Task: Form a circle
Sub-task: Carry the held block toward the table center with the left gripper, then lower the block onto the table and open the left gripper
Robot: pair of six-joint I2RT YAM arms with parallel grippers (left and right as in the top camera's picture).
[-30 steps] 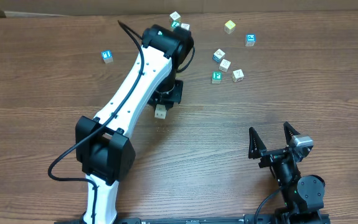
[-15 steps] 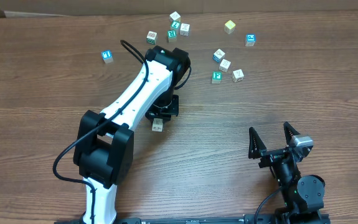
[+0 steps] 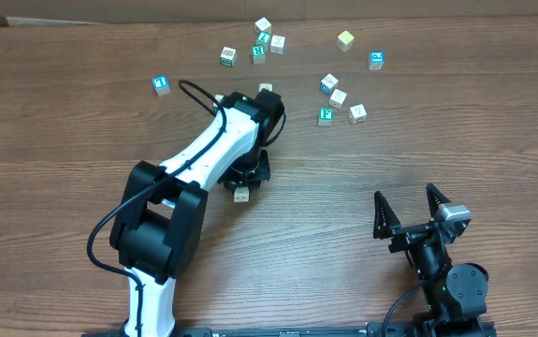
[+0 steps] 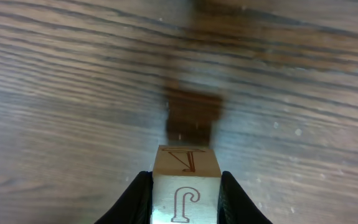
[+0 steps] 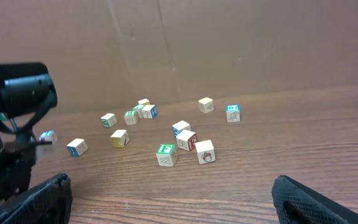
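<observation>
My left gripper (image 3: 242, 190) is shut on a cream wooden cube (image 3: 241, 196) low over the middle of the table. In the left wrist view this cube (image 4: 187, 180) shows brown printed letters and sits squeezed between both black fingers (image 4: 138, 196). Several other small cubes lie scattered along the far side, among them a loose group (image 3: 338, 97) with a green-faced cube (image 3: 326, 116), also seen as the green-faced cube (image 5: 165, 154) from the right wrist. No circle of cubes shows in any view. My right gripper (image 3: 409, 212) rests open at the front right, nothing between its fingers (image 5: 42, 198).
More cubes lie far back: a blue one (image 3: 161, 84) at the left, a cluster (image 3: 257, 49) behind the left arm, a yellowish one (image 3: 345, 39) and a blue one (image 3: 376, 60). A cardboard wall (image 5: 228, 43) stands behind the table.
The left arm has moved down toward the table, carrying the held cube with it. A cube behind its wrist has come into view. The right arm has not moved.
</observation>
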